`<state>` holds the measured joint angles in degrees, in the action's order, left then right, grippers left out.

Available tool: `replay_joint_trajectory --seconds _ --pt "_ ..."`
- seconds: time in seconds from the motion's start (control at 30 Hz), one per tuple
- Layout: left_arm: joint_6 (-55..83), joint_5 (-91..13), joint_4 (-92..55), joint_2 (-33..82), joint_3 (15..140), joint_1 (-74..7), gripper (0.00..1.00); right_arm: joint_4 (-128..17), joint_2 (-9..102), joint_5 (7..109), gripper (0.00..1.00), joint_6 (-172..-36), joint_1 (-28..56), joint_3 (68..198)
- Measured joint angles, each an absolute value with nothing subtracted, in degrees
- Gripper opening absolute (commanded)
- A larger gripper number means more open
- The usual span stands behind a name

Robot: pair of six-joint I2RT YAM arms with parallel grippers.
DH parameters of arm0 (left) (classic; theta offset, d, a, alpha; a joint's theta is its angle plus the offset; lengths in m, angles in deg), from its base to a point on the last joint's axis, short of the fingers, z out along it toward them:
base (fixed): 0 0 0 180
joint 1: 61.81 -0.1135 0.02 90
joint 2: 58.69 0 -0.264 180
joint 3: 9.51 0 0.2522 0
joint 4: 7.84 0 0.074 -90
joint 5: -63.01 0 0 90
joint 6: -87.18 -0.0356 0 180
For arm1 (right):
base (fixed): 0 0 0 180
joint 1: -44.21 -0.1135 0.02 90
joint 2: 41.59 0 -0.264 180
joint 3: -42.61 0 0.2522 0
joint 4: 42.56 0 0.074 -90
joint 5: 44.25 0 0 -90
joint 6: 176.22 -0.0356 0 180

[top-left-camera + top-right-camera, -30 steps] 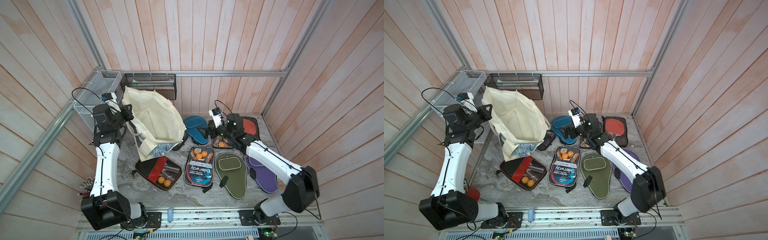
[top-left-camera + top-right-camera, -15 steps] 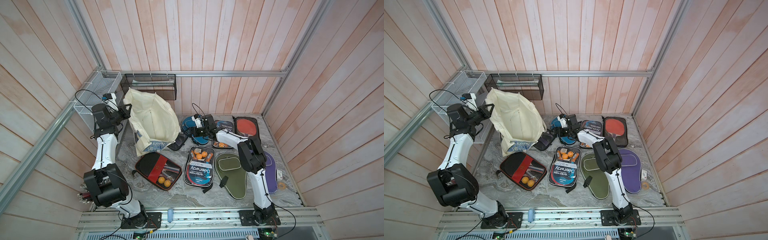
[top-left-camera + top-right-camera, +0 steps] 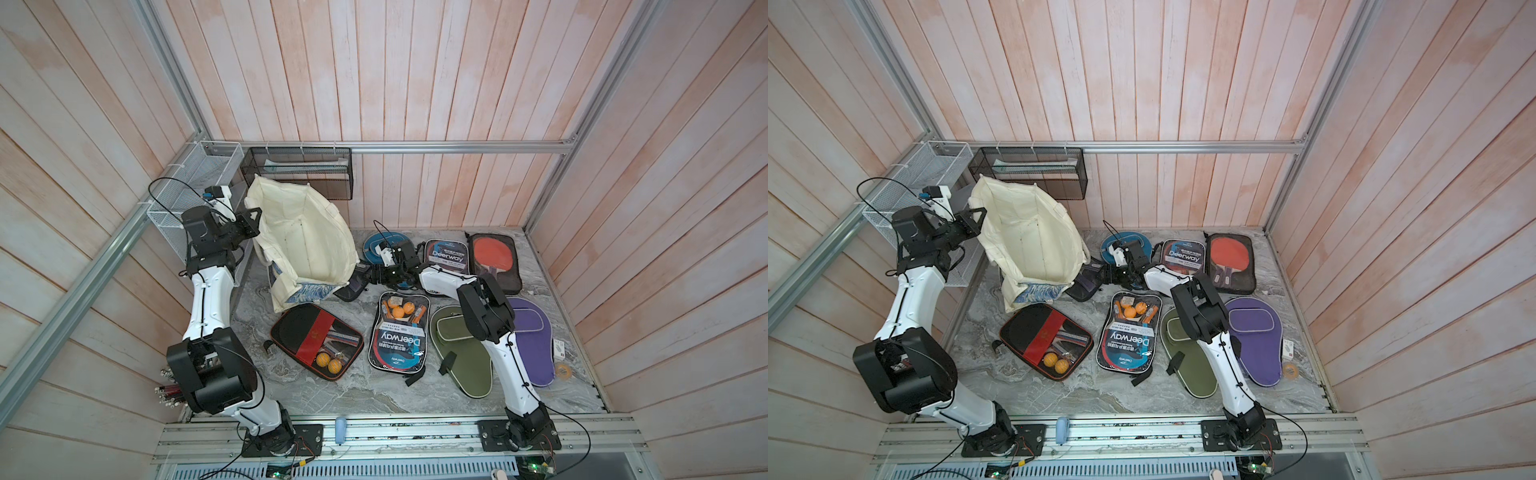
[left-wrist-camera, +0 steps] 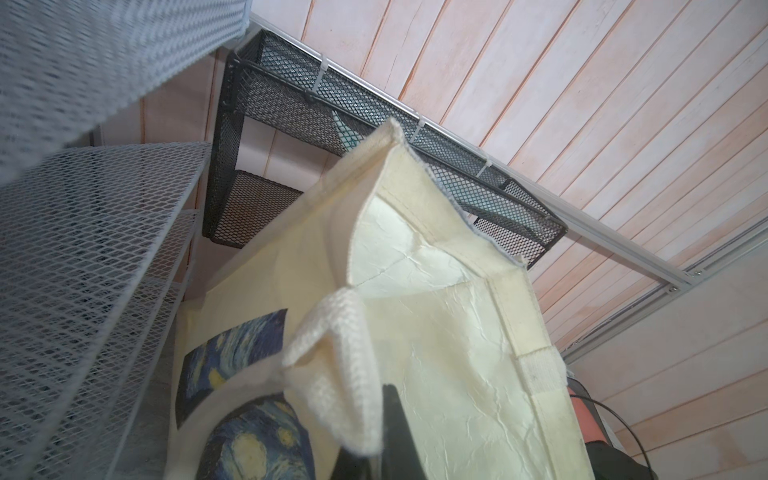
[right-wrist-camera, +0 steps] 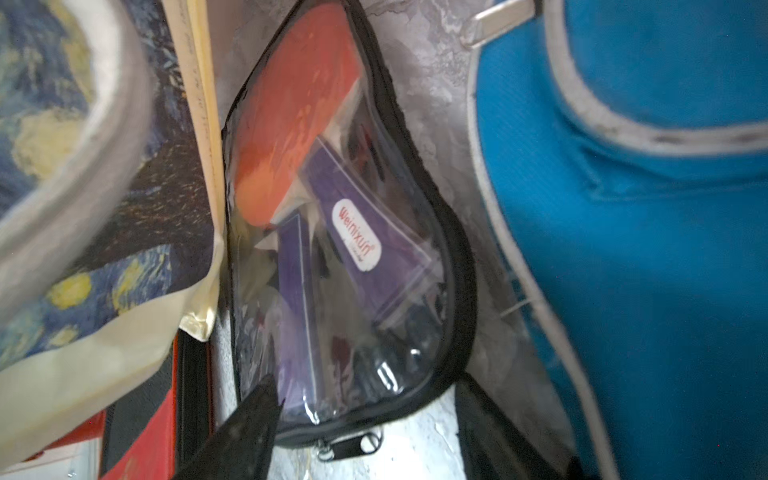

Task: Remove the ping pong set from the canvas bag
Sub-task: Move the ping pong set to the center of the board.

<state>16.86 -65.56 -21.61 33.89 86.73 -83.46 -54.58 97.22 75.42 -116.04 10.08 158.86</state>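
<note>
At the bottom of both top views, the marbled surface [image 3: 332, 390] carries a row of paddle cases: a black-and-red case [image 3: 309, 338] holding two orange balls, a Deerway case [image 3: 397, 345], a green cover [image 3: 461, 357] and a purple cover [image 3: 536, 332]. Just above them, at centre, lies the ping pong set [image 3: 351, 286], a clear-fronted, black-edged pouch showing a red paddle. It is flat on the surface outside the canvas bag [image 3: 303, 245] and touches the bag's lower right corner.

The right end effector [image 3: 369, 276] meets the set from the right, its fingers spread on either side of the zipper end. In the right wrist view one finger [image 5: 249, 419] overlaps the pouch's edge.

The bag stands left of centre, tipped, its mouth gaping toward the camera. The left end effector [image 3: 252, 222] is pressed together on the bag's upper left rim, beside a handle.

Higher up are a blue cover [image 3: 395, 240], a second Deerway case [image 3: 446, 257] and a red paddle case [image 3: 494, 259]. Above those, a black basket [image 3: 297, 174] and a white basket [image 3: 195, 183] hang on the walls.
</note>
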Motion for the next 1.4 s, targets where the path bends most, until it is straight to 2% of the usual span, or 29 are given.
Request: replay_joint_trajectory --seconds 0.17,0.23,0.3,0.33,0.4,0.73,1.1,1.13,1.17,1.2,1.23,1.33,1.37,1.4 --pt "16.88 -65.58 -21.61 33.89 86.73 -83.46 0.0 -52.75 100.43 75.47 0.35 -120.63 9.95 161.99" --pt "16.88 -65.58 -21.61 33.89 86.73 -83.46 0.0 -51.94 101.22 75.18 0.16 -122.18 9.82 162.84" --pt "16.88 -65.58 -21.61 33.89 86.73 -83.46 0.0 -51.2 101.3 74.81 0.02 -123.38 9.73 162.95" --pt "16.88 -65.58 -21.61 33.89 86.73 -83.46 0.0 -50.52 101.22 74.44 0.0 -123.93 9.73 162.93" --pt "16.88 -65.58 -21.61 33.89 86.73 -83.46 0.0 -49.03 100.41 73.19 0.0 -124.83 9.62 161.33" --pt "17.1 -65.73 -21.57 33.89 86.73 -83.46 0.0 -36.25 86.81 66.16 0.0 -129.9 12.75 136.02" --pt "17.12 -65.76 -21.57 33.95 86.73 -83.46 0.0 -29.12 80.34 60.45 0.0 -131.65 15.48 123.87" --pt "17.14 -65.89 -21.35 34.09 86.73 -83.46 0.0 -29.1 80.26 60.41 0.03 -131.58 15.5 123.83" --pt "17.21 -66.02 -21.09 34.3 86.75 -83.44 0.0 -29.14 80.23 60.43 0.11 -131.4 15.52 123.85" --pt "17.21 -66.3 -20.69 34.68 86.88 -83.44 0.07 -29.34 80.23 60.54 0.26 -131.16 15.52 123.96" --pt "17.23 -66.63 -20.63 35.18 87.25 -83.37 0.28 -29.84 80.23 60.56 0.42 -130.51 15.52 124.31" --pt "17.47 -67.48 -20.19 36.8 89.04 -83.17 0.86 -32.05 79.91 60.34 0.66 -127.27 15.41 125.75" --pt "17.64 -67.53 -20.15 37.06 89.44 -83.13 0.99 -32.97 79.43 60.17 0.7 -126.03 15.26 126.14" --pt "17.89 -67.57 -20.12 37.21 89.74 -83.13 1.0 -34.06 78.62 59.75 0.74 -124.74 15.0 126.56"
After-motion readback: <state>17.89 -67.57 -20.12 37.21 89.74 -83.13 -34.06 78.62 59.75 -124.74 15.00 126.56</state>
